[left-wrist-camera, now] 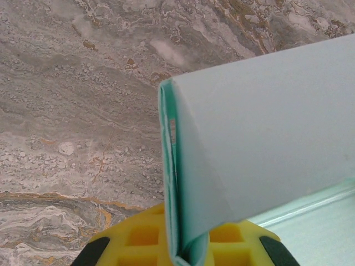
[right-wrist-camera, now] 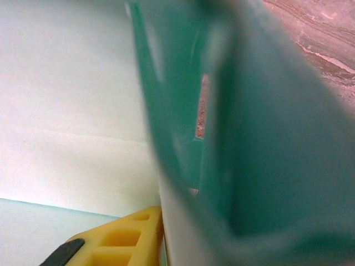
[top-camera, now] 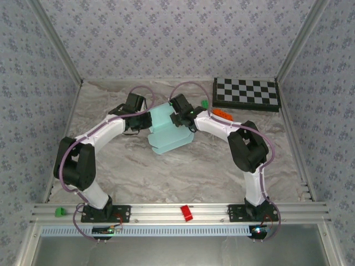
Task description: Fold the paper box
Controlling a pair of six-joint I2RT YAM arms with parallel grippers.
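Observation:
The paper box (top-camera: 169, 134), pale turquoise card with its walls partly raised, lies mid-table between both arms. My left gripper (top-camera: 147, 119) is at its left edge. In the left wrist view the yellow fingers (left-wrist-camera: 138, 239) are shut on a doubled, upright wall of the box (left-wrist-camera: 266, 127), which stands pinched between them. My right gripper (top-camera: 185, 122) is at the box's far right corner. In the right wrist view one yellow finger (right-wrist-camera: 119, 239) lies against a blurred upright flap (right-wrist-camera: 266, 155). The other finger is hidden behind the card.
A black-and-white checkerboard (top-camera: 246, 93) lies at the back right. An orange piece (top-camera: 222, 114) and a small green piece (top-camera: 204, 103) sit just right of the right gripper. A red block (top-camera: 187, 213) and a green block (top-camera: 58, 211) rest on the near rail.

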